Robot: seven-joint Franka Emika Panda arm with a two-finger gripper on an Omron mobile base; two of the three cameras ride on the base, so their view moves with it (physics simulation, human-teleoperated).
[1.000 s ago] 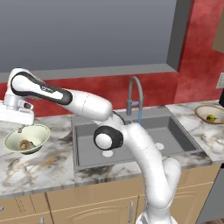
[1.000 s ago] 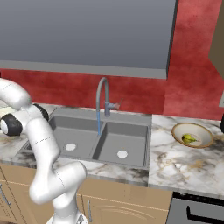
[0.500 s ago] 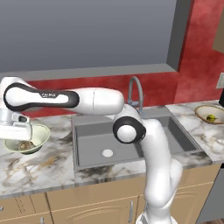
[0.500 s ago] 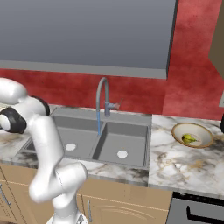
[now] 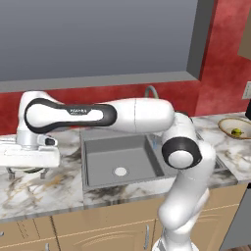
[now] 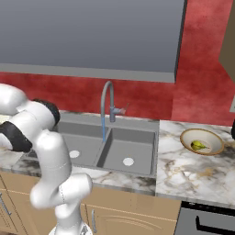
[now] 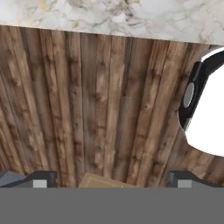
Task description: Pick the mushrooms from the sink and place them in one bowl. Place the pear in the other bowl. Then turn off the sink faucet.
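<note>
My gripper (image 5: 25, 172) hangs open at the far left, low over the counter, with nothing between its fingers. It covers the spot where the pale green-white bowl stood, so that bowl and the mushrooms are hidden. The hand view looks past the open gripper (image 7: 111, 179) at brown floor planks and a strip of marble counter edge (image 7: 109, 17). At the far right the pear (image 6: 198, 145) lies in the tan-rimmed bowl (image 6: 212, 137); the pear (image 5: 237, 132) and the bowl (image 5: 226, 123) also show in the left base view. The sink (image 6: 137, 133) holds just its white drains. A thin blue stream falls from the faucet (image 6: 107, 94).
My white arm (image 5: 137, 115) spans from the base over the sink (image 5: 100, 142) to the left counter and hides most of the faucet (image 5: 152, 90) there. Marble counter (image 6: 183, 174) lies on both sides. A red wall rises behind, and a grey window is recessed above.
The hand has dropped low in front of the green-white bowl, which now is covered. The jaws have stayed open.
</note>
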